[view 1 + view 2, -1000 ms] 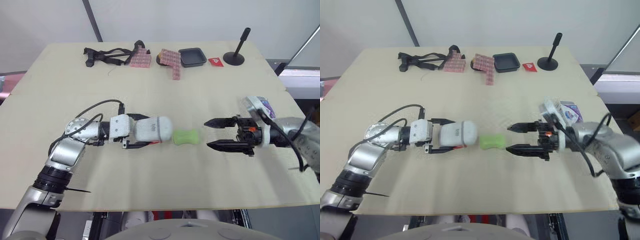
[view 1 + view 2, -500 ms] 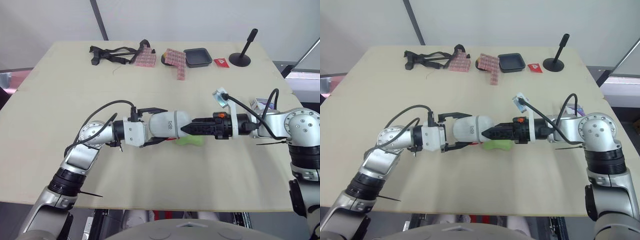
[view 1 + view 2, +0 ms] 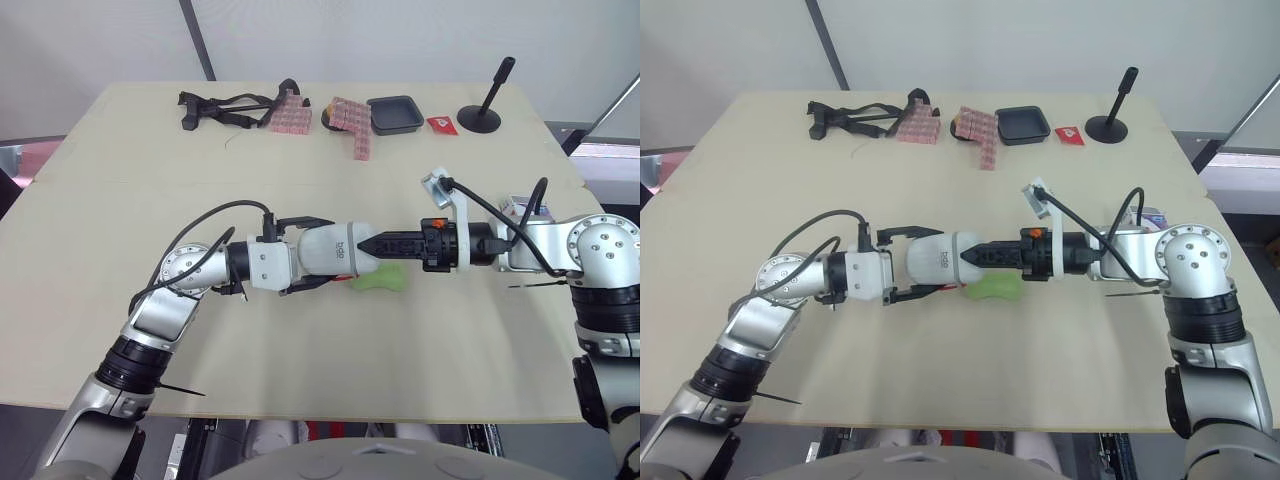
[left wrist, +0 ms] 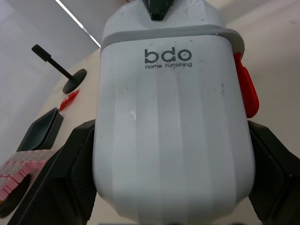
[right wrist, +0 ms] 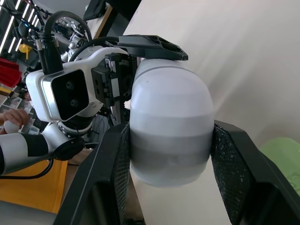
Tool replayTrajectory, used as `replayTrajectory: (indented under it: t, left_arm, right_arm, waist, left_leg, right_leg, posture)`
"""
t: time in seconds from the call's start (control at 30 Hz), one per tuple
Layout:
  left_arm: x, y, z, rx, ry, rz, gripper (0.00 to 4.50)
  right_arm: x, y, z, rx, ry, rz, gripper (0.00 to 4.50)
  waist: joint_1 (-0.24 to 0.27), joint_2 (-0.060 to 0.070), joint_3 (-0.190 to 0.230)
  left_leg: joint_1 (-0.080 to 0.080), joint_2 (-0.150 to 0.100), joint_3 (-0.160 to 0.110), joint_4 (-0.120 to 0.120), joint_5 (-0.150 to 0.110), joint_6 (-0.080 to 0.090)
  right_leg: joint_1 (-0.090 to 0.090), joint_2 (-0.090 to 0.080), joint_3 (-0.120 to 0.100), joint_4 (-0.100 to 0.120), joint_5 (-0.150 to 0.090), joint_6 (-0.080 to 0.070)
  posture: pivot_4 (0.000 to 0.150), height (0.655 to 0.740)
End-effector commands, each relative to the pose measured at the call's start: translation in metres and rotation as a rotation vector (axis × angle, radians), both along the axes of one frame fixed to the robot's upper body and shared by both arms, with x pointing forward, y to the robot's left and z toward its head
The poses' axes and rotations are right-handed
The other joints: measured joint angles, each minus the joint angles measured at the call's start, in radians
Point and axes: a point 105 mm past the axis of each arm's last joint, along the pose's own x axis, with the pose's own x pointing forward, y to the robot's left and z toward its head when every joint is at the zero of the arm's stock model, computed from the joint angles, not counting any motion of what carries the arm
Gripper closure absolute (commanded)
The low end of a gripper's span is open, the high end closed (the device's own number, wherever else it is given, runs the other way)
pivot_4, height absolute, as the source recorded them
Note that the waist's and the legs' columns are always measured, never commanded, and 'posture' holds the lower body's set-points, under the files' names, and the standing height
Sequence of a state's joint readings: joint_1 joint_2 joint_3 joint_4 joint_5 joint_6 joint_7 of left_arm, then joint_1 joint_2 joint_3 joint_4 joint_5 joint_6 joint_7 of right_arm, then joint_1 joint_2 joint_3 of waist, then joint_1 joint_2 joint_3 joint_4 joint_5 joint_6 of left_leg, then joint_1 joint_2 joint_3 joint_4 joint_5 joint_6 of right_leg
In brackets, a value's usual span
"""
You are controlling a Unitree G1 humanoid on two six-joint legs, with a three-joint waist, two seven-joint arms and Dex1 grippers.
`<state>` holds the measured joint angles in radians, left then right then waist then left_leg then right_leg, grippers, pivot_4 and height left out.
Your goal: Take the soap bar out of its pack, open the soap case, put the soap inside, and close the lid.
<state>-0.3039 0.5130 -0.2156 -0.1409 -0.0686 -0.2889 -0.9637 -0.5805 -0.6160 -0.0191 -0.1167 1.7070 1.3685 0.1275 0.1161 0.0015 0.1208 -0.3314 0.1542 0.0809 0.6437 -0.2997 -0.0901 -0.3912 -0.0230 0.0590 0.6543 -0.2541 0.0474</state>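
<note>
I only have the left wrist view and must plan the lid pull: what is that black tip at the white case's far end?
Observer: The right gripper; its two fingers clamp the soap case at its lid end.
Operator: Where is the soap?
Observer: The green soap bar lies on the table beside the case, under the right gripper.
Operator: And the pack?
Observer: A white and purple pack lies on the table behind the right arm.

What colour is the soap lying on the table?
Light green. The soap shows best in the left eye view.
</note>
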Motion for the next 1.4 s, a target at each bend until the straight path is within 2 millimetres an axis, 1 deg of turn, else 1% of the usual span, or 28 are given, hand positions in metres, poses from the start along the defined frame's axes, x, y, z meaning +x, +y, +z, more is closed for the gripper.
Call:
replayTrajectory:
  t: [0.03, 0.2, 0.4, 0.63, 0.77, 0.93, 1.0, 1.07, 1.13, 1.17, 1.23, 1.3, 1.4]
  left_arm:
    - [-0.004, -0.004, 0.014, -0.043, -0.038, -0.01, 1.02]
    - [-0.006, -0.006, 0.014, -0.047, -0.032, -0.016, 1.02]
    - [-0.01, -0.007, 0.013, -0.057, -0.012, -0.025, 1.02]
    - [-0.014, -0.002, 0.009, -0.062, 0.038, -0.031, 1.02]
    - [-0.015, -0.001, 0.006, -0.052, 0.064, -0.03, 1.02]
    - [-0.017, 0.002, 0.0, -0.028, 0.096, -0.025, 1.02]
    - [-0.017, 0.004, -0.003, -0.016, 0.112, -0.02, 1.02]
    - [-0.016, 0.006, -0.005, -0.005, 0.126, -0.015, 1.02]
    - [-0.015, 0.008, -0.007, -0.002, 0.136, -0.008, 1.02]
    - [-0.014, 0.008, -0.007, -0.001, 0.138, -0.007, 1.02]
    - [-0.014, 0.008, -0.008, 0.003, 0.143, -0.007, 1.02]
    - [-0.014, 0.008, -0.008, 0.006, 0.148, -0.009, 1.02]
    - [-0.015, 0.007, -0.01, 0.009, 0.153, -0.013, 1.02]
  right_arm:
    - [-0.005, 0.003, 0.006, 0.017, -0.013, 0.024, 2.51]
    - [-0.008, 0.005, 0.006, 0.018, -0.008, 0.042, 2.51]
    - [-0.011, 0.002, 0.01, 0.072, 0.018, 0.079, 2.51]
    - [-0.016, -0.009, 0.013, 0.117, 0.076, 0.135, 2.51]
    - [-0.013, -0.014, 0.014, 0.122, 0.09, 0.133, 2.51]
    - [-0.011, -0.028, 0.015, 0.088, 0.093, 0.122, 2.51]
    - [-0.006, -0.039, 0.013, 0.038, 0.091, 0.09, 2.51]
    - [0.001, -0.055, 0.009, -0.058, 0.067, 0.036, 2.51]
    - [0.015, -0.071, 0.006, -0.146, 0.024, -0.045, 2.51]
    - [0.022, -0.079, 0.004, -0.202, -0.01, -0.08, 2.51]
    - [0.033, -0.1, -0.006, -0.386, -0.1, -0.121, 2.51]
    - [0.039, -0.118, -0.017, -0.552, -0.173, -0.11, 2.51]
    - [0.044, -0.136, -0.03, -0.72, -0.234, -0.06, 2.51]
  waist:
    - [0.0, 0.0, 0.0]
    - [0.0, 0.0, 0.0]
    - [0.001, 0.0, 0.0]
    - [0.001, 0.0, 0.0]
    - [0.001, 0.0, 0.0]
    - [0.003, 0.0, 0.0]
    - [0.004, 0.0, 0.0]
    - [0.006, 0.0, 0.0]
    - [0.005, 0.0, 0.0]
    - [0.004, 0.0, 0.0]
    - [0.002, 0.0, 0.0]
    - [0.002, 0.0, 0.0]
    - [-0.001, -0.001, 0.0]
  left_leg:
    - [0.0, 0.0, 0.0, 0.0, 0.0, 0.0]
    - [0.0, 0.0, 0.0, 0.0, 0.0, 0.0]
    - [-0.001, 0.0, 0.0, 0.0, 0.0, 0.0]
    - [-0.001, 0.0, 0.0, 0.0, 0.0, 0.0]
    - [-0.001, 0.0, 0.0, 0.0, 0.0, 0.0]
    - [-0.001, 0.0, 0.0, 0.0, 0.0, 0.0]
    - [-0.001, 0.0, 0.0, 0.0, 0.0, 0.0]
    - [-0.001, 0.0, 0.0, 0.0, 0.0, 0.0]
    - [-0.002, 0.0, 0.0, 0.0, 0.0, 0.0]
    - [-0.002, 0.0, 0.0, 0.001, 0.0, 0.0]
    - [-0.002, 0.0, 0.0, 0.001, 0.0, 0.0]
    - [-0.003, 0.001, 0.0, 0.001, 0.0, 0.0]
    - [-0.004, 0.001, 0.0, 0.002, 0.0, 0.0]
  right_leg:
    - [0.0, 0.0, 0.0, 0.0, 0.0, 0.0]
    - [0.0, 0.0, 0.0, 0.0, 0.0, 0.0]
    - [0.0, 0.0, 0.0, 0.0, 0.0, 0.0]
    - [0.0, 0.0, 0.0, -0.001, 0.0, 0.0]
    - [0.0, 0.0, 0.0, -0.001, 0.0, 0.0]
    - [0.0, 0.0, 0.0, -0.001, 0.0, 0.0]
    - [0.0, 0.0, 0.0, -0.001, 0.0, 0.0]
    - [0.0, 0.0, -0.001, -0.001, 0.0, 0.0]
    - [0.0, -0.001, -0.001, -0.001, 0.0, 0.0]
    - [0.0, -0.001, -0.001, -0.001, 0.0, 0.0]
    - [0.0, 0.0, -0.001, -0.001, 0.0, 0.0]
    - [0.0, 0.0, -0.001, -0.002, 0.0, 0.0]
    - [0.0, 0.0, -0.001, -0.002, 0.0, 0.0]
  posture:
    - [0.15, 0.74]
    - [0.15, 0.74]
    - [0.15, 0.74]
    - [0.15, 0.74]
    - [0.15, 0.74]
    - [0.15, 0.74]
    - [0.15, 0.74]
    - [0.15, 0.74]
    - [0.15, 0.74]
    - [0.15, 0.74]
    - [0.15, 0.74]
    - [0.15, 0.74]
    - [0.15, 0.74]
